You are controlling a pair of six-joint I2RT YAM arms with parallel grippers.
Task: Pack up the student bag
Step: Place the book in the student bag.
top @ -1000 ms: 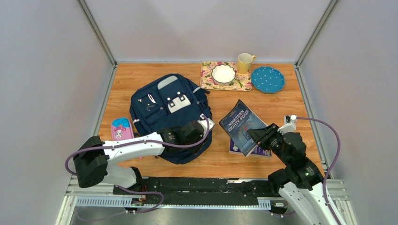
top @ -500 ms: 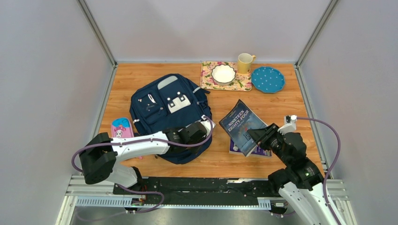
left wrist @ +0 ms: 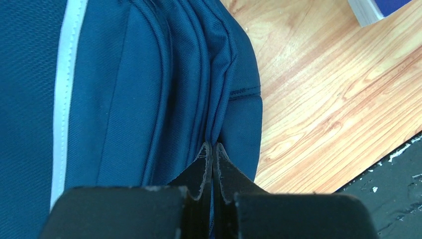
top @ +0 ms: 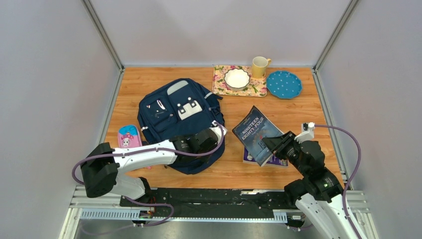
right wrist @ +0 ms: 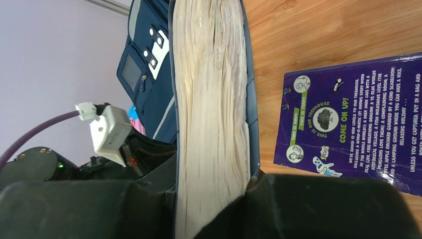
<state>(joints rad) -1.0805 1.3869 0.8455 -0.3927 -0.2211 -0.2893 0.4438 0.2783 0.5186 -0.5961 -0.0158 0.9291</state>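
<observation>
On the table (top: 303,107), left of centre, lies the student bag (top: 171,112), the left gripper (left wrist: 213,152) pinched closed onto a fold at its near edge, probably the zip seam. Rightward, the right gripper (top: 279,144) clamps a paperback (right wrist: 211,99); next, I judge, that fold needs lifting to open the bag's mouth.

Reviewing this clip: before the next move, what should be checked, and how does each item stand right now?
1. Bag grip: left tool shut on the student bag's near edge: ok.
2. Book grip: right tool shut across the Nineteen Eighty-Four book's covers: ok.
3. Opening wide enough for that book: cannot tell; no gap shows.
4. Flat-lying purple book clear of both tools: ok.
5. Packed pink pencil case: not ok; it lies beside the bag.
</observation>
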